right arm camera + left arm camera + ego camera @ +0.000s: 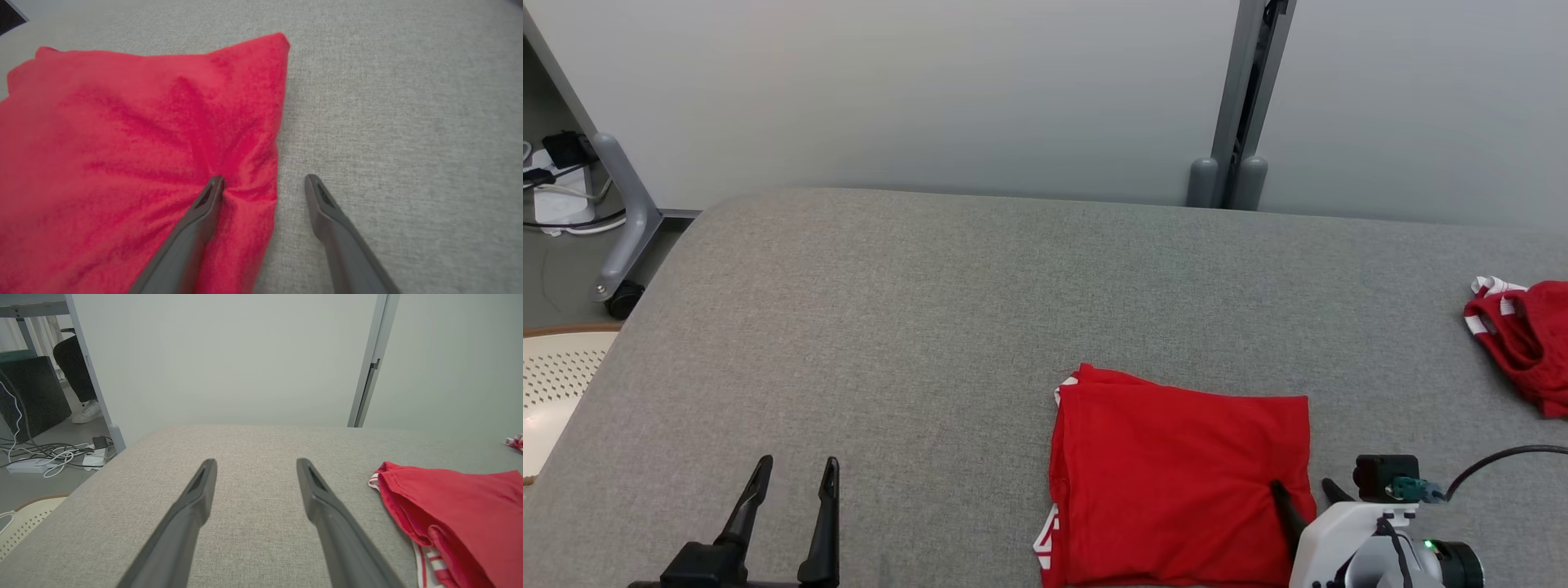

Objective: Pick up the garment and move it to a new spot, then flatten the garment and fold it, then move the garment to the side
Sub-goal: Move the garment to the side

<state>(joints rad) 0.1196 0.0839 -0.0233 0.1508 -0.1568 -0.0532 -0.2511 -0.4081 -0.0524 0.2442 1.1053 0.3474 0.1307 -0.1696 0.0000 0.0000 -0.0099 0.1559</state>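
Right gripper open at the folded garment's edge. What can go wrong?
The right gripper straddles the edge of the folded red garment, one finger puckering the cloth; closing may pinch only the top layer and open the fold.
The left gripper hangs open over bare table, so a one-sided pull may bunch it.
At the table's right lies a second red garment; sliding that way may hit it.

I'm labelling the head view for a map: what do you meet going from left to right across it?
From the left: pale perforated object → left gripper → folded red garment → right gripper, at that garment's right edge → second red garment with white stripes.
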